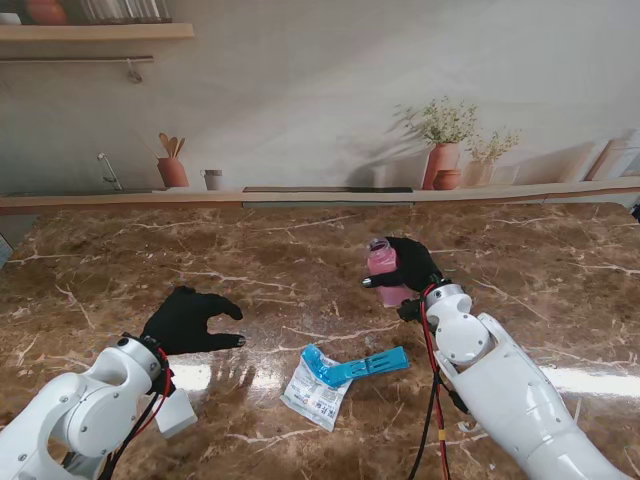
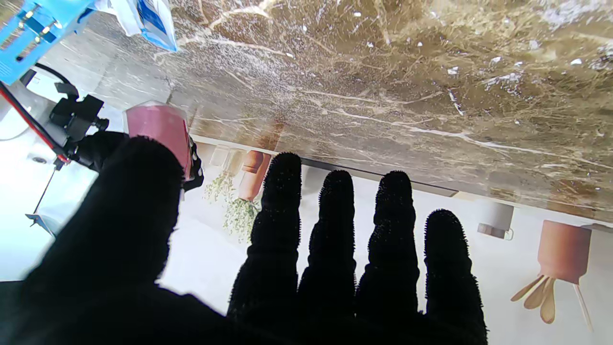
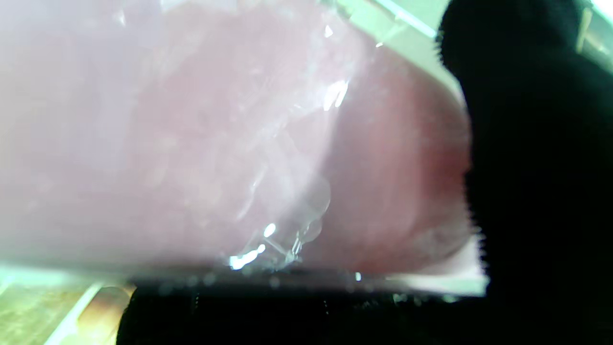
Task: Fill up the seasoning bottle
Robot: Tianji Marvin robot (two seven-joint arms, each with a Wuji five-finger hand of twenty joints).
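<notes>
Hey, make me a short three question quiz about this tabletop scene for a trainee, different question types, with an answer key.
1. True or false: the black-gloved left hand is holding something.
2. Which hand grips the clear bottle of pink seasoning? A) left B) right C) neither
3. Fill in: the white and blue refill pouch lies flat on the brown marble table, ______ the two arms.

Key: 1 false, its fingers are spread and empty. 2 B, the black-gloved right hand. 3 between.

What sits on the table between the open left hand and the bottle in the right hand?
In the stand view, only bare marble separates the left hand from the bottle; the packet lies nearer to me.
</notes>
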